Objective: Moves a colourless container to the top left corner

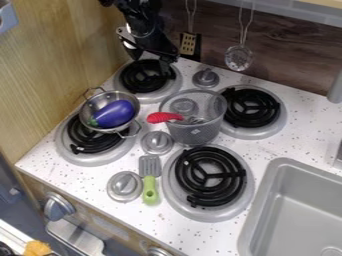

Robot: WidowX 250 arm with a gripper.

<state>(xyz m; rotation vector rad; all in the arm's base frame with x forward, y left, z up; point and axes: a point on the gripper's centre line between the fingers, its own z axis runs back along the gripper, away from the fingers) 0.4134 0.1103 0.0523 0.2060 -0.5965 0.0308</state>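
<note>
The hand (151, 64) is released, its fingers parted above the far left burner (139, 80). The mesh container (195, 134) is stood upright between the burners, its mouth pointed up and its long axis vertical; a red handle (160, 117) is rested across its rim.

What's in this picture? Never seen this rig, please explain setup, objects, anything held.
There is one picture, from a fixed camera looking down at a slant on a toy kitchen. The machine is a black robot arm, coming in from the top edge; its gripper hangs over the upper-left burner. I can't make out anything held in it.

The speckled counter has four black coil burners with knobs between them. A metal pan holding a purple toy eggplant sits on the left burner. Between the burners stands a grey mesh basket, with a red-handled utensil leaning in it. A green-handled spatula lies nearer the camera. The sink is at lower right.
</note>
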